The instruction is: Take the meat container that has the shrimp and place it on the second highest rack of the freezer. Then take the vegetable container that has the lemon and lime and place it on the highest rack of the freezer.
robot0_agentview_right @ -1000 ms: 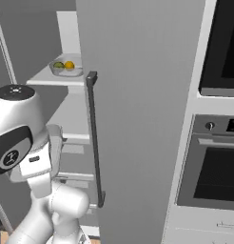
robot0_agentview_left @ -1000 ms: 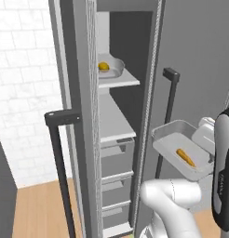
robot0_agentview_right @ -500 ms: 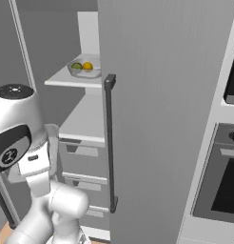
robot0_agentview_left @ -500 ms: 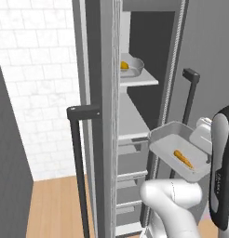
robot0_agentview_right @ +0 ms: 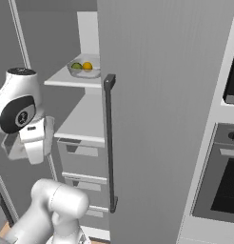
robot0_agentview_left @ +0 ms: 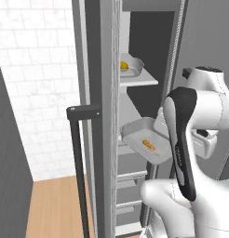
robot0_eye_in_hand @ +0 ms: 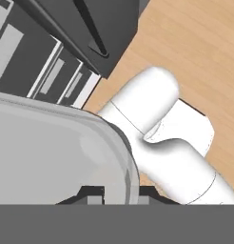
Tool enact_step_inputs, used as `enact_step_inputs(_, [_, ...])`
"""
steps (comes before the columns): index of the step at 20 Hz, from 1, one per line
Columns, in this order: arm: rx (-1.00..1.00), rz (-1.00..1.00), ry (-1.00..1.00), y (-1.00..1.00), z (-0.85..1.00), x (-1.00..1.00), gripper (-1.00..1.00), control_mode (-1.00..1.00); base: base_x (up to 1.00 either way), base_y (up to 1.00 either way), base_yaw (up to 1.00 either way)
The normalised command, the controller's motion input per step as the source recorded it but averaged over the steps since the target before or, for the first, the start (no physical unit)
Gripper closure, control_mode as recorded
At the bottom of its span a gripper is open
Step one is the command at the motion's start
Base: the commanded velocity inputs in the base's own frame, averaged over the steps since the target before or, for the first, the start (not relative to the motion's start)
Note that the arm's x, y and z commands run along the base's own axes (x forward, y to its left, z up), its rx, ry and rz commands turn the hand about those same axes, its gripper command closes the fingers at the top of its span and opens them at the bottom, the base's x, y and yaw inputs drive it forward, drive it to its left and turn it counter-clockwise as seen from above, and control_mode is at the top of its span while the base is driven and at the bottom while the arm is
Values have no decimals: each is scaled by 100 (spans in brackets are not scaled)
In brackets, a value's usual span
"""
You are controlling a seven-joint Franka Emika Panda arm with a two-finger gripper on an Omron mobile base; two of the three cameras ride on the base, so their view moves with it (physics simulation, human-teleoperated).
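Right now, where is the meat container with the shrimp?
In the left base view, the meat container is held up in front of the open freezer, below the shelf with the vegetable container.

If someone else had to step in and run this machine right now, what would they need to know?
Gripper: shut on the tray, carried in front of the open freezer.
Shrimp lies in the tray.
Dish with lemon and lime sits on the top rack.
Done: tray picked up; dish seems already on its rack.
Left: slide the tray onto the second rack and let go.
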Motion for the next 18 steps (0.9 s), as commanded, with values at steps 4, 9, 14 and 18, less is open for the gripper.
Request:
enact_step_inputs(4, [0, -24, 0, 0, -2, 75, 100, -100, 0, 0, 0])
enact_step_inputs(9, [0, -19, 0, 0, -28, 73, 100, -100, 0, 0, 0])
enact_step_inputs(14, [0, -12, -4, 1, -59, 73, 100, -100, 0, 0, 0])
enact_step_inputs(18, [0, -8, -10, 0, -56, 66, 100, -100, 0, 0, 0])
